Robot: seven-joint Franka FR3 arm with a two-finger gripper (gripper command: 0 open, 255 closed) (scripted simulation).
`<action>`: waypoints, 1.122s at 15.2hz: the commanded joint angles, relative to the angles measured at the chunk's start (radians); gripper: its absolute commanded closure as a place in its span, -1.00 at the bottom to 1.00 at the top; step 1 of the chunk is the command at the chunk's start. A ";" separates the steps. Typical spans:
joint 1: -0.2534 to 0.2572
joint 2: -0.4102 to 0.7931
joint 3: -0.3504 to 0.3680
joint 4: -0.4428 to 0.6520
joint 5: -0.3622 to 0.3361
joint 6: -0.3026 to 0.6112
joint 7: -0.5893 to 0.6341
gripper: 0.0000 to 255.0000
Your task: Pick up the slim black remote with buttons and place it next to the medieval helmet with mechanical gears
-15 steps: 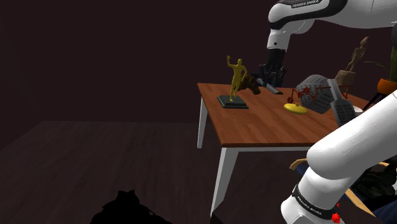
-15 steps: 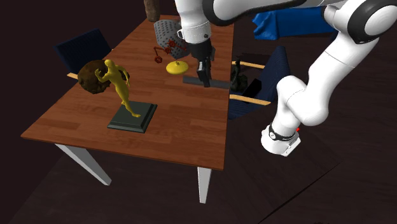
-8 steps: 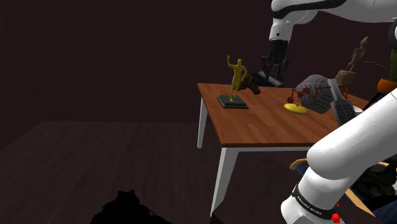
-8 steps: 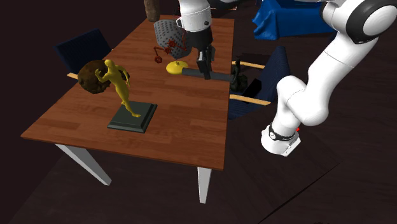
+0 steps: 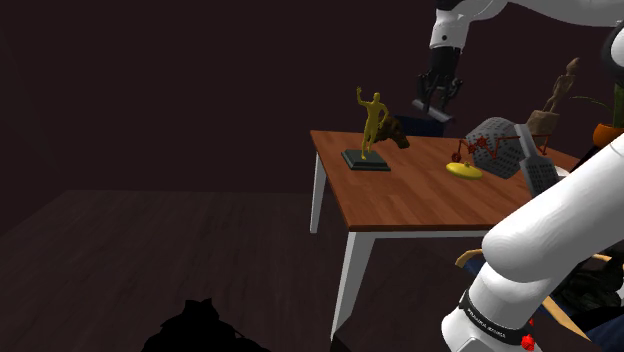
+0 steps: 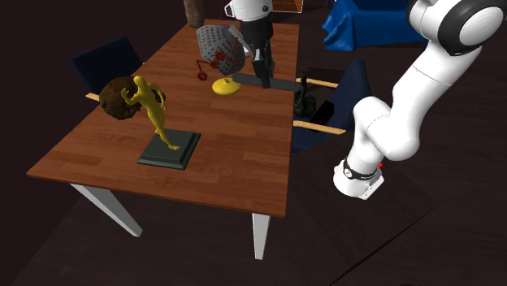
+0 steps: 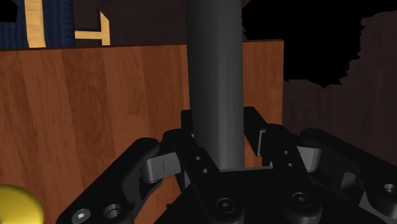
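Over the bench (image 6: 236,154) edge nearest the arm's stand, toward the helmet's end, the remote (image 6: 283,83) hangs clear of the wood, a slim dark bar clasped between the fingers (image 7: 188,137), which are closed on its two sides. It runs roughly level, one end reaching toward that edge, the other toward the yellow disc (image 6: 226,86). The helmet (image 6: 211,41), grey with red gearwork (image 6: 218,60) at its front, stands just beyond the disc.

Two things could go wrong, I judge. The bar is long and narrow, so a quick swing or a knock could turn it in the grasp. And the ground beside the helmet is crowded: lowering it carelessly could catch the gearwork or land it on the disc, where it would rock instead of lying flat.

Room is best on the bare strip between the helmet and the stand-side edge, though that strip looks narrow from these dim views. Set too far out, the remote would overhang and could tip off. The middle of the bench, between the disc and the golden figure (image 6: 153,104), lies open for carrying it across.
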 commanded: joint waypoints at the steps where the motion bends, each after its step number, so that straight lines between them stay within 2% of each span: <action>1: -0.012 0.009 -0.025 0.017 -0.014 -0.010 -0.039 1.00; 10: -0.091 0.082 -0.180 0.103 -0.086 -0.020 -0.287 1.00; 17: -0.162 0.213 -0.309 0.237 -0.095 -0.023 -0.500 1.00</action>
